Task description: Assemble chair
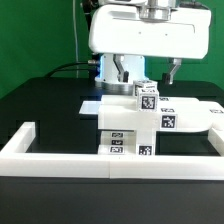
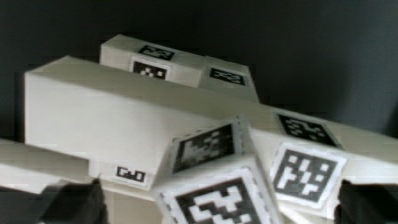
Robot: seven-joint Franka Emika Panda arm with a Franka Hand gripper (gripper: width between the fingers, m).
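The chair parts (image 1: 128, 128) stand clustered mid-table as white blocky pieces with black-and-white tags. A square post (image 1: 147, 97) with tags on its top and side rises highest among them. My gripper (image 1: 146, 74) hangs just above that post, jaws spread wide, one finger on each side and nothing between them. In the wrist view the gripper (image 2: 228, 208) shows as two dark fingers at the frame's edges. The post's tagged top (image 2: 222, 200) lies between them with gaps on both sides. A broad white panel (image 2: 107, 115) and a tagged block (image 2: 169, 62) lie beyond.
A long low white border wall (image 1: 100, 160) runs along the front and turns back at the exterior view's left. The marker board (image 1: 192, 112) lies flat at the exterior view's left of the parts. The tabletop is black, with a green backdrop behind.
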